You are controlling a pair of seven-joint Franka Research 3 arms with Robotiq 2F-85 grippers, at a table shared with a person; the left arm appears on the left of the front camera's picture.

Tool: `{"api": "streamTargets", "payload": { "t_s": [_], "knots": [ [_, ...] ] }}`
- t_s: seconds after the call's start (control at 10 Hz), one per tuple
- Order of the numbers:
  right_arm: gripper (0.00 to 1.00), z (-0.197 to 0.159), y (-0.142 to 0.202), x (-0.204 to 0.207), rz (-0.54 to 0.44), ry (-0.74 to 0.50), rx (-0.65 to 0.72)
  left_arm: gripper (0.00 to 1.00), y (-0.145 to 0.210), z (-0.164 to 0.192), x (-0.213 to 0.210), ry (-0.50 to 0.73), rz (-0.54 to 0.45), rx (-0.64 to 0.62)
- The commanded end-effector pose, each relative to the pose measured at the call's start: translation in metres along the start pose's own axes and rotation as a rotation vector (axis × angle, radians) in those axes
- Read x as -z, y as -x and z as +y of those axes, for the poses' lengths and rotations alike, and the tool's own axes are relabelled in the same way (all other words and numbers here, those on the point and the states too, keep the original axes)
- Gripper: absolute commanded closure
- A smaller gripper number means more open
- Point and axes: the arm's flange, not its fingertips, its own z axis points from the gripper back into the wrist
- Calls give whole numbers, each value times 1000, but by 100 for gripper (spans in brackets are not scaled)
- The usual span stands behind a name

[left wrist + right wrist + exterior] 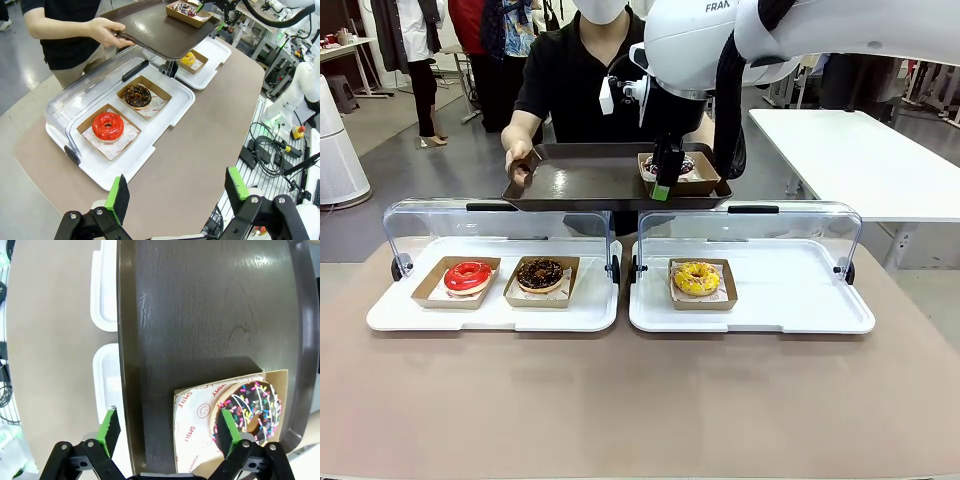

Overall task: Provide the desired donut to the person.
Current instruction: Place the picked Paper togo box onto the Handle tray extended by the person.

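Observation:
The person (575, 70) in a black shirt holds a dark brown tray (580, 175) at the far side of the table, one hand (520, 160) on its left rim. A cardboard box with a chocolate sprinkle donut (688, 165) rests on the tray's right part. My right gripper (663, 188) hangs over the near edge of that box. In the right wrist view my right gripper (169, 429) is open, one finger beside the sprinkle donut (250, 410) and the other outside the tray (200, 315) rim. My left gripper (177, 192) is open, high above the table's near side.
Two white trays with raised clear lids lie on the brown table. The left tray (400, 315) holds a red donut (468, 277) and a chocolate donut (540, 274); the right tray (800, 300) holds a yellow donut (696, 278). A white table (860, 150) stands at the far right.

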Motion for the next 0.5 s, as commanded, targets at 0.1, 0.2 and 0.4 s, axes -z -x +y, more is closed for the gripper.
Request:
{"api": "streamTargets", "payload": {
  "t_s": [0.1,0.2,0.4],
  "knots": [
    [0,8,10,-23,-28,-43,-26,0,1,0,-1,8,-22,15],
    [0,13,15,-34,-31,-49,-34,0,1,0,-1,8,-22,15],
    [0,18,21,-46,-40,-60,-36,0,1,0,-1,8,-22,15]
  ]
}}
